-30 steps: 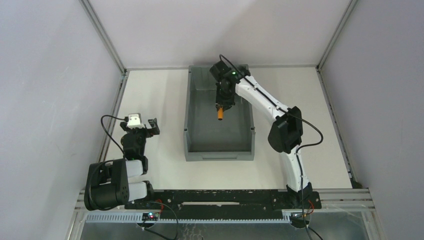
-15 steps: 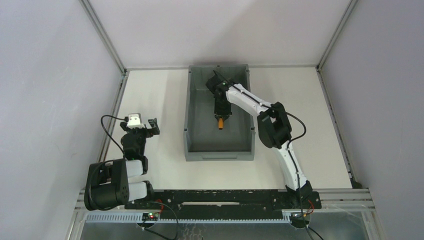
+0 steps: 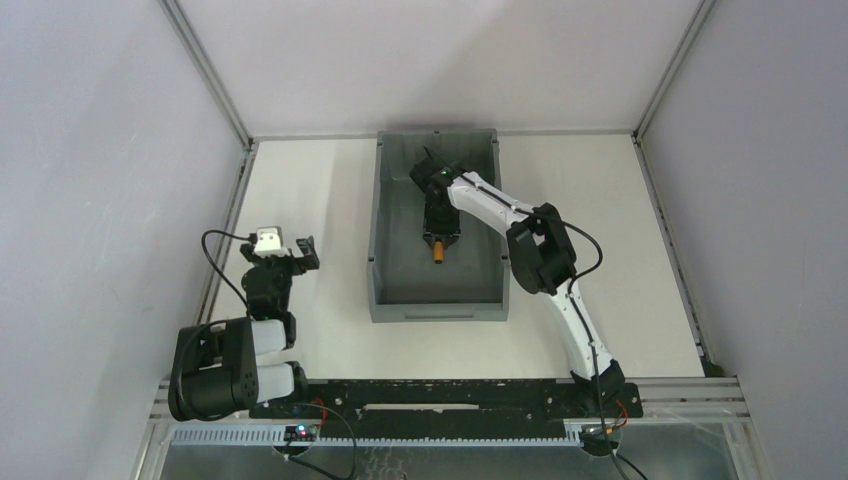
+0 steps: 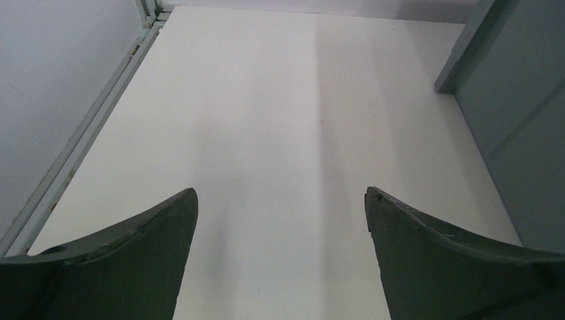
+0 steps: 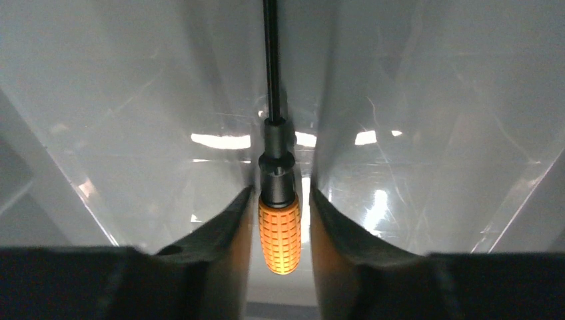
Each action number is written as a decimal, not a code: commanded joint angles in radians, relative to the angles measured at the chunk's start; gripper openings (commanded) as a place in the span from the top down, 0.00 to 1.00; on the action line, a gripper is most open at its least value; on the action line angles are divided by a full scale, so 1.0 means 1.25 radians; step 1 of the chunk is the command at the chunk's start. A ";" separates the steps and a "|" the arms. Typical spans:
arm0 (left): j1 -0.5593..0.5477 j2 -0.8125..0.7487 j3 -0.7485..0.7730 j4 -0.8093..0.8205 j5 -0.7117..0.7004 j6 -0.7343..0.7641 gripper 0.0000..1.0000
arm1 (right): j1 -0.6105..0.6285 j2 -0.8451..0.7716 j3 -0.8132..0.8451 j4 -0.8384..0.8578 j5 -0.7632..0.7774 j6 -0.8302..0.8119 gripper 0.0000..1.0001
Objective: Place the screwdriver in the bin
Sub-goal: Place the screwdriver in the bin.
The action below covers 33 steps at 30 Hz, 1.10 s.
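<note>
The screwdriver, with a short orange handle and a thin black shaft, lies inside the grey bin, its handle between my right gripper's fingers. A thin gap shows on each side of the handle, so the jaws stand slightly apart and do not press it. In the top view the right gripper is low in the bin's middle, and the orange handle pokes out toward the front lip. My left gripper is open and empty over the table left of the bin, as the top view also shows.
The bin's glossy floor and walls surround the right gripper closely. The bin's outer left wall stands right of the left gripper. A metal frame rail runs along the table's left edge.
My right arm has lowered into the bin and drawn toward the front, taking the screwdriver down with it. The left arm has not moved.
</note>
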 commanded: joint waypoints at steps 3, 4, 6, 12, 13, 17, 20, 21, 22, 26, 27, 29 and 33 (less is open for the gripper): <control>-0.005 -0.012 0.033 0.017 -0.003 -0.005 0.00 | -0.004 -0.006 0.028 0.002 -0.011 0.004 0.42; -0.005 -0.011 0.033 0.017 -0.003 -0.006 0.00 | -0.005 -0.015 0.028 0.001 -0.012 0.004 0.41; -0.005 -0.012 0.033 0.017 -0.003 -0.005 0.00 | -0.010 -0.035 0.034 -0.001 -0.014 0.001 0.38; -0.005 -0.011 0.033 0.016 -0.004 -0.006 0.00 | -0.020 -0.092 0.094 -0.021 -0.010 -0.032 0.33; -0.005 -0.011 0.033 0.017 -0.003 -0.005 0.00 | -0.021 -0.103 0.107 -0.025 -0.005 -0.044 0.32; -0.005 -0.011 0.034 0.017 -0.004 -0.006 0.00 | -0.027 -0.136 0.151 -0.039 0.016 -0.085 0.28; -0.005 -0.012 0.034 0.017 -0.003 -0.006 0.00 | -0.035 -0.170 0.172 -0.043 0.032 -0.115 0.26; -0.005 -0.011 0.033 0.016 -0.003 -0.005 0.00 | -0.038 -0.182 0.178 -0.044 0.037 -0.125 0.25; -0.004 -0.012 0.033 0.017 -0.003 -0.005 0.00 | -0.041 -0.194 0.186 -0.044 0.044 -0.135 0.24; -0.004 -0.011 0.033 0.016 -0.003 -0.006 0.00 | -0.056 -0.239 0.219 -0.056 0.082 -0.176 0.19; -0.005 -0.011 0.033 0.017 -0.003 -0.005 0.00 | -0.061 -0.255 0.225 -0.059 0.090 -0.187 0.18; -0.005 -0.011 0.033 0.017 -0.003 -0.006 0.00 | -0.072 -0.286 0.227 -0.059 0.109 -0.207 0.12; -0.004 -0.011 0.033 0.017 -0.003 -0.006 0.00 | -0.103 -0.343 0.224 -0.066 0.148 -0.237 0.01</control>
